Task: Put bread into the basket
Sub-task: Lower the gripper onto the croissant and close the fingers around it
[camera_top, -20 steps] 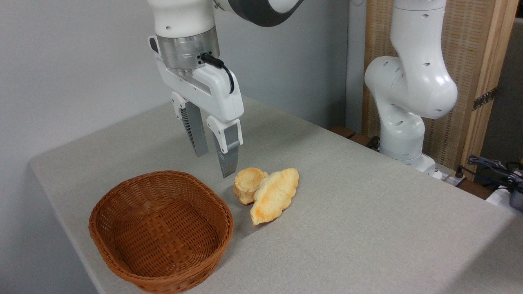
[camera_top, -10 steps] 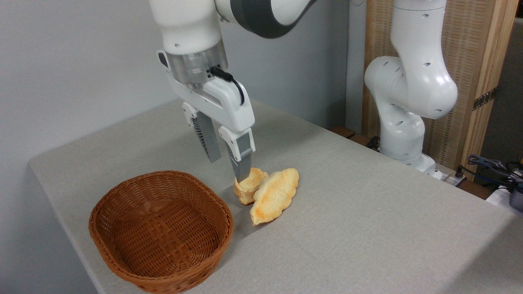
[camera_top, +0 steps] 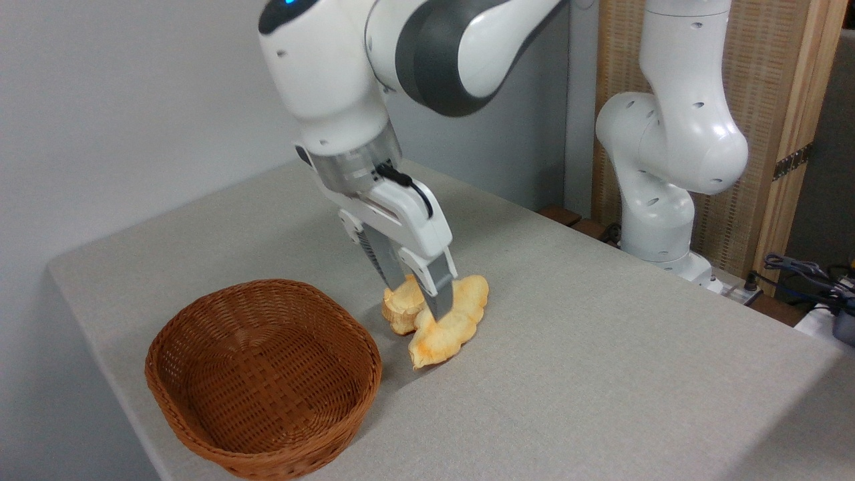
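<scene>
The bread (camera_top: 453, 326), a long pale-yellow roll with toasted ridges, lies on the grey table right of the basket (camera_top: 264, 374), which is a reddish-brown oval wicker one with nothing in it. My gripper (camera_top: 421, 299) is a little above the bread's upper left part, tilted, with its fingers apart. The front finger (camera_top: 437, 290) stands over the bread's top. The rear finger (camera_top: 389, 264) is above the small round bun (camera_top: 402, 310) that touches the bread. Nothing is held.
The table (camera_top: 601, 374) edge runs close in front of and left of the basket. A second white robot arm's base (camera_top: 668, 153) stands at the back right, beside cables (camera_top: 808, 277) at the far right.
My gripper has come down and to the right, from above the gap beside the basket to right over the bun and the bread. Bread, bun and basket have not moved.
</scene>
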